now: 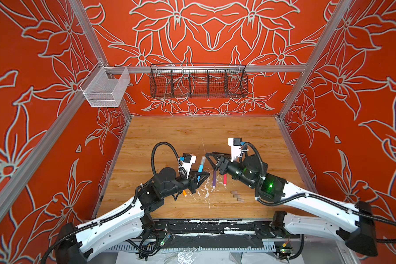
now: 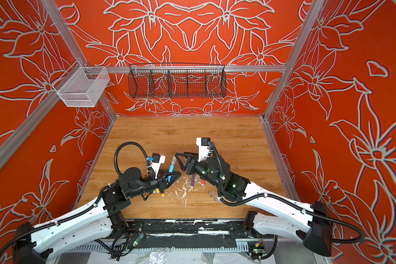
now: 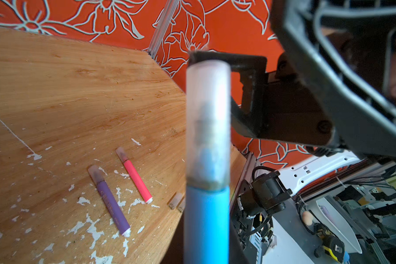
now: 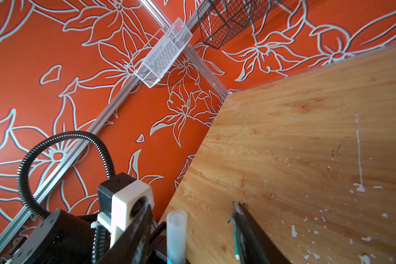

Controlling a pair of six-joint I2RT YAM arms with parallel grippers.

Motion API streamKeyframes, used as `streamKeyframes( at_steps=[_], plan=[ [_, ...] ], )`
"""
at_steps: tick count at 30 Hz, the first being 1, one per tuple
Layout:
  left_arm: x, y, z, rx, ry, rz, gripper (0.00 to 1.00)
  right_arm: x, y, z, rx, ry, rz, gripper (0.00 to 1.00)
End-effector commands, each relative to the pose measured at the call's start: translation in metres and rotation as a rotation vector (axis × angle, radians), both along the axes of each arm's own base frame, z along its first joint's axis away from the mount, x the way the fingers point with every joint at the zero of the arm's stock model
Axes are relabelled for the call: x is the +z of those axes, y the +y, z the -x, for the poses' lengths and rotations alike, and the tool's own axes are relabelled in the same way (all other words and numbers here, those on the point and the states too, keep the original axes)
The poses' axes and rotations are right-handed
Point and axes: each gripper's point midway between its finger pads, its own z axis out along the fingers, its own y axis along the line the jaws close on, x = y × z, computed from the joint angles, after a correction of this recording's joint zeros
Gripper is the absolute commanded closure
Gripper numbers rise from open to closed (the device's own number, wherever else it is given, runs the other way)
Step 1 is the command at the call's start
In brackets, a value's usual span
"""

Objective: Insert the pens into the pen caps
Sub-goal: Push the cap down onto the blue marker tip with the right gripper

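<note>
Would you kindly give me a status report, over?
Left gripper shut on blue pen, cap on its tip. Right gripper open, astride that cap. Three loose caps; path clear.

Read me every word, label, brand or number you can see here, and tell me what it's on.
purple pen: faint printing along the barrel, too blurred to read.
pink pen, blue pen, loose pen caps: no markings visible.
Nothing else in view carries readable text.
</note>
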Motion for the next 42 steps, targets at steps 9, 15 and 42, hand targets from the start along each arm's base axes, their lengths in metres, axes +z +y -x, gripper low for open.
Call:
streamKeyframes(
  at_steps=[9, 15, 42],
  plan=[
    [0.000, -0.001, 0.003, -0.015, -0.032, -0.005, 1.00, 0.004, 0.033, -0.004, 0.089, 0.012, 0.007, 0.77],
    [0.003, 0.004, -0.006, 0.043, -0.039, -0.011, 1.00, -0.012, 0.037, 0.004, 0.135, 0.047, 0.025, 1.00],
    [0.112, 0.031, -0.101, 0.227, -0.154, 0.077, 1.00, -0.082, 0.098, 0.106, 0.460, 0.020, 0.081, 1.00]
  ],
)
